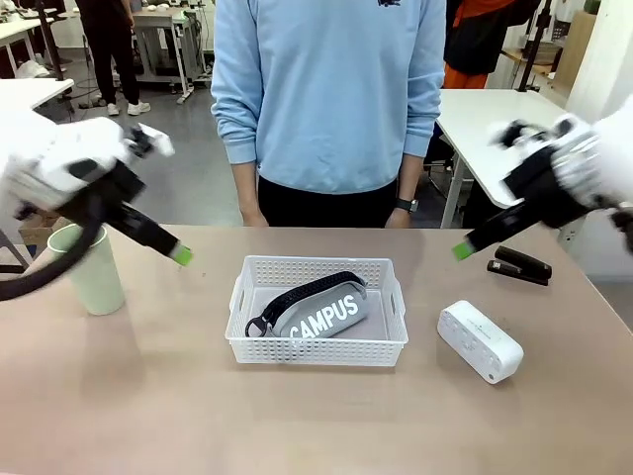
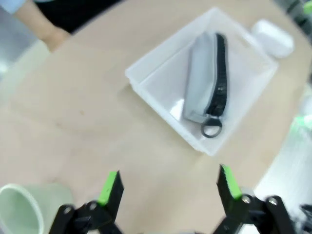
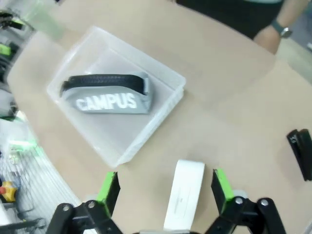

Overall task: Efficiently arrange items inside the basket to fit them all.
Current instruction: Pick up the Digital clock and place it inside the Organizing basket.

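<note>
Pouch (image 1: 316,315) lies diagonally in basket (image 1: 316,353), hogging its floor, while box (image 1: 480,341), black object (image 1: 520,265) & cup (image 1: 89,269) sit outside on table (image 1: 316,426); L gripper (image 2: 169,178) near cup and R gripper (image 3: 165,179) near box both gape empty, both moving high above the table.

plain lab room tbh, matte light-brown tabletop (image 1: 148,396) up front, white rectangular table (image 1: 495,119) behind on the right, another white table corner (image 1: 30,91) far left, smooth grey floor (image 1: 188,168), metal-legged workbench (image 1: 158,20) way back, even light
</note>
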### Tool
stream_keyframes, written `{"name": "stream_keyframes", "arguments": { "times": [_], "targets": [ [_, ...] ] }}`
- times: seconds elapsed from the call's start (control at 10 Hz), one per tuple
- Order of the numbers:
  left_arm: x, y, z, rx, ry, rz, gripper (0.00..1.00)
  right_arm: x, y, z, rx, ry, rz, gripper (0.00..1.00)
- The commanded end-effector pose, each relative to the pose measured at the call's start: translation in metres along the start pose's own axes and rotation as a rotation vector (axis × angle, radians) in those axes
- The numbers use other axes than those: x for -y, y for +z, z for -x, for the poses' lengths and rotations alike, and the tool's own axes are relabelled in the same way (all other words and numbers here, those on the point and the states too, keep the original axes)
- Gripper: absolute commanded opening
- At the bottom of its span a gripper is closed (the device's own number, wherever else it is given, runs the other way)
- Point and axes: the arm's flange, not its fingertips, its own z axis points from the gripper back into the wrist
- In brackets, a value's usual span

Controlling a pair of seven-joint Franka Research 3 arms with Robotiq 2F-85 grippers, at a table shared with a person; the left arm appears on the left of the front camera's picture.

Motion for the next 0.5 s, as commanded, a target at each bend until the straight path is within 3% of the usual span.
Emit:
{"name": "stream_keyframes", "arguments": {
  "times": [0.0,0.2,0.4],
  "targets": [
    [-0.008,0.064,0.077,0.100,0.063,0.110,1.00,0.038,0.059,0.040,0.090,-0.086,-0.160,1.00],
    [-0.024,0.128,0.119,0.244,0.233,0.178,1.00,0.069,0.119,0.073,0.206,-0.277,-0.240,1.00],
    [-0.049,0.178,0.177,0.490,0.417,0.246,1.00,0.108,0.168,0.124,0.332,-0.505,-0.353,1.00]
  ]
}}
